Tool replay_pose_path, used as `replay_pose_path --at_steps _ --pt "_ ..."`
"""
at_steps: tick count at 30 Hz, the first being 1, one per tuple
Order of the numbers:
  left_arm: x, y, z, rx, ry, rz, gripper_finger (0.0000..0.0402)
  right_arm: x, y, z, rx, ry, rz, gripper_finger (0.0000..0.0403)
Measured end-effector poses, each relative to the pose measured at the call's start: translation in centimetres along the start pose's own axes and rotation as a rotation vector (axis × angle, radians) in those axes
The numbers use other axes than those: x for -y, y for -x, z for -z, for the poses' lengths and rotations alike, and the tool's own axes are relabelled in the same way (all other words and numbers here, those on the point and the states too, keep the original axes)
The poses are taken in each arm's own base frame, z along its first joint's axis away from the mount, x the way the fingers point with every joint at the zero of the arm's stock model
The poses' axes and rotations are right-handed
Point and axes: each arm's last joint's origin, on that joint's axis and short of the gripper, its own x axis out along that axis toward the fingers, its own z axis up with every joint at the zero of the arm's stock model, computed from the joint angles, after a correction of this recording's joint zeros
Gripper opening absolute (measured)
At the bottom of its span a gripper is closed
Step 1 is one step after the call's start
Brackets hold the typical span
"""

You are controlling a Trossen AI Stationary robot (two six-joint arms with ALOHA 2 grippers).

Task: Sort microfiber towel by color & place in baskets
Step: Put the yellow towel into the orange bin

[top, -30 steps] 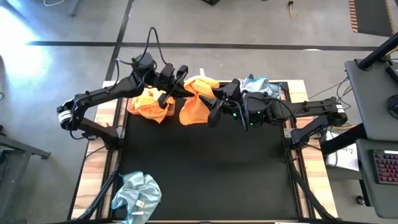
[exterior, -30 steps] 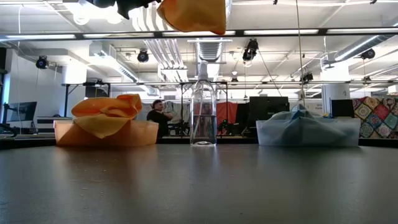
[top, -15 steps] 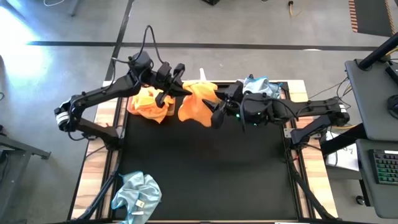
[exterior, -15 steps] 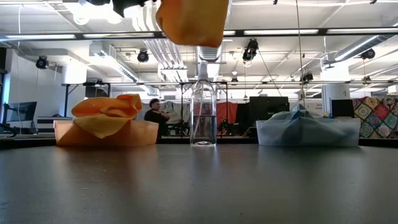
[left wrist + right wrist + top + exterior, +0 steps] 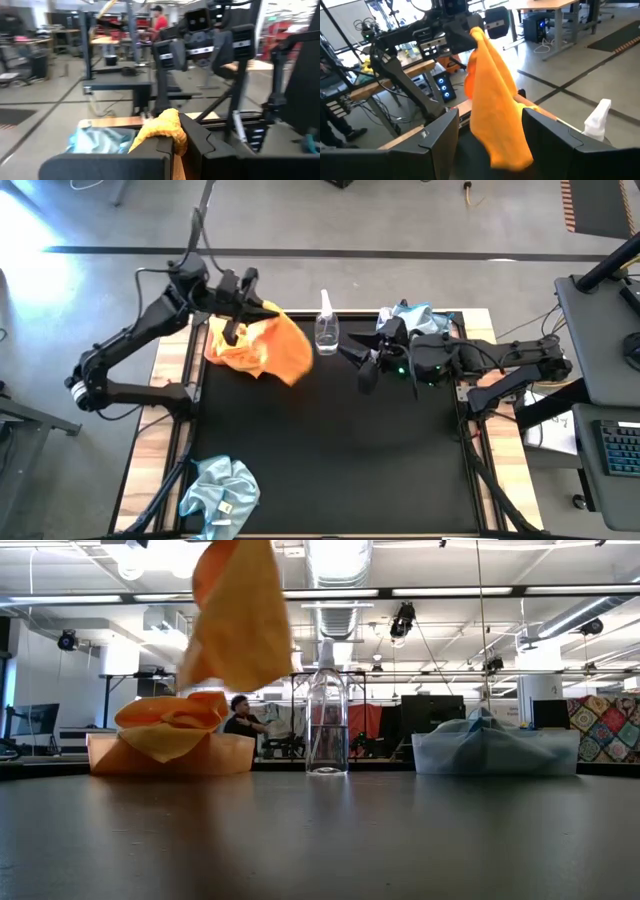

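Bright, even light is cast by ceiling strip lamps (image 5: 470,591) — glare is seen on the floor (image 5: 30,220); motion blur softens the left wrist view.

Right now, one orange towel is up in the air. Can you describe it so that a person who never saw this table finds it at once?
Start at the tan basket at the far left of the black table, heaped with orange cloth. Above it, the left gripper is shut on an orange towel, which hangs towards the clear spray bottle. It alone hangs in the air; every other towel lies in a basket or on the table.
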Motion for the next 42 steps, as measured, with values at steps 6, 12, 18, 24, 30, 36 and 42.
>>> replay_pose_path --at_steps 6,12,18,24,30,36,42 --pt "0.8 2.9 -0.2 -0.065 -0.006 -0.202 0.0000 -0.4 0.1 0.3 -0.010 0.006 -0.012 0.0210" --pt "1.5 5.5 0.2 -0.176 -0.019 -0.524 0.0000 -0.4 0.1 0.7 -0.042 -0.004 -0.005 0.0210" --pt "1.7 7.3 -0.1 -0.195 -0.001 -0.808 0.0000 -0.3 0.1 0.9 -0.062 -0.030 0.004 0.0210" --pt "1.9 7.9 0.4 -0.241 0.063 -0.921 0.0000 -0.3 0.1 1.0 -0.069 -0.025 0.008 0.0210" --pt "1.9 8.7 2.2 -0.458 0.147 -1.151 0.0000 -0.2 0.1 1.1 -0.074 -0.020 0.010 0.0210" --pt "2.0 9.4 3.3 -0.615 0.181 -1.345 0.0000 -0.2 0.1 1.2 -0.081 -0.015 0.014 0.0210" --pt "1.9 9.3 3.2 -0.591 0.193 -1.348 0.0000 -0.2 0.1 1.2 -0.084 -0.012 0.016 0.0210"
